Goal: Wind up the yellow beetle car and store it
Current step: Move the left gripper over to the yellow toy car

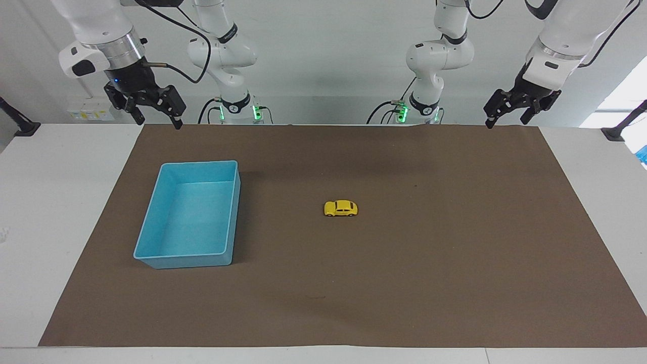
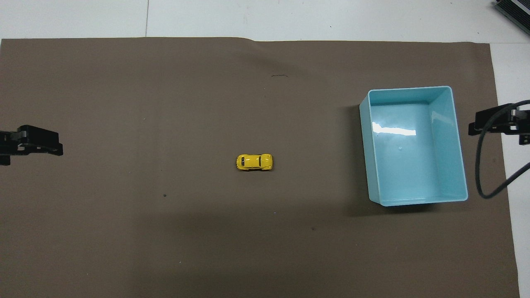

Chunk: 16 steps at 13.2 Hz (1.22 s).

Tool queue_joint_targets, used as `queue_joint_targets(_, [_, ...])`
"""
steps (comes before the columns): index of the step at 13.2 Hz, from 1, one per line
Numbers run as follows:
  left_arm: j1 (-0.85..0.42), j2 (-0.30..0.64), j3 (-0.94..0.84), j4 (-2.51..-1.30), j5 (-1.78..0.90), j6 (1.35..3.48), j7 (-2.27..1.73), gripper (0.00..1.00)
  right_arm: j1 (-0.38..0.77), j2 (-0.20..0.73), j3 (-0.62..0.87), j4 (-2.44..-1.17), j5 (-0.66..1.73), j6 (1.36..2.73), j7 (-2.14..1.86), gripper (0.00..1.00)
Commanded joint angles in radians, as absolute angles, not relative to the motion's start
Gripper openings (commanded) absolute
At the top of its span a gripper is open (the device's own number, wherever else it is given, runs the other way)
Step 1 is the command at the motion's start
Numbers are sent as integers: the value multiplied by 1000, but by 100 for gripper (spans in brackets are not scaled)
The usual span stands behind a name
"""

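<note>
Nearest the robots, both hands hang in the air with nothing held: the left gripper (image 1: pixel 508 115) over the brown mat's (image 1: pixel 455 263) edge at the left arm's end, fingers spread apart, and the right gripper (image 1: pixel 151 112) likewise spread over the table edge at the right arm's end, waiting. Farther out, mid-mat, the tiny yellow beetle-shaped toy car (image 1: pixel 340 208) sits on its wheels, long axis running from one arm's end toward the other, well apart from both hands, about equally far from each. Beside it, toward the right arm's end, stands the empty light-blue rectangular plastic bin (image 1: pixel 233 217).
</note>
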<state>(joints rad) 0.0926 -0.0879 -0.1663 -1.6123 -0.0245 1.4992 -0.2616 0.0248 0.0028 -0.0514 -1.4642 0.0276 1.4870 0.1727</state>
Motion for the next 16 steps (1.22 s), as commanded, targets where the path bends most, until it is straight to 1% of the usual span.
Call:
queue_joint_targets(1, [78,-95,-161,-1652,-64,1542,-495,100,26,-8,-54,-1476,40,1486,187,100])
queue_joint_targets(4, [60,-95,-163,-1681,-74,1566,-717,100,26,-8,-54,-1476,40,1486,187,100])
queue_joint_targets(12, [-21,-95,-161,-1775,-74,1667,-1061,100,26,-9,-54,-1476,40,1486,187,100])
queue_joint_targets(15, [-44,-92,-161,-1784,-74,1683,-1155,100,26,-8,-54,-1476,40,1486,187,100])
queue_joint_targets(16, [-61,-78,-160,-1784,-74,1696,-1210,100,26,-8,-54,-1476,40,1486,187,100])
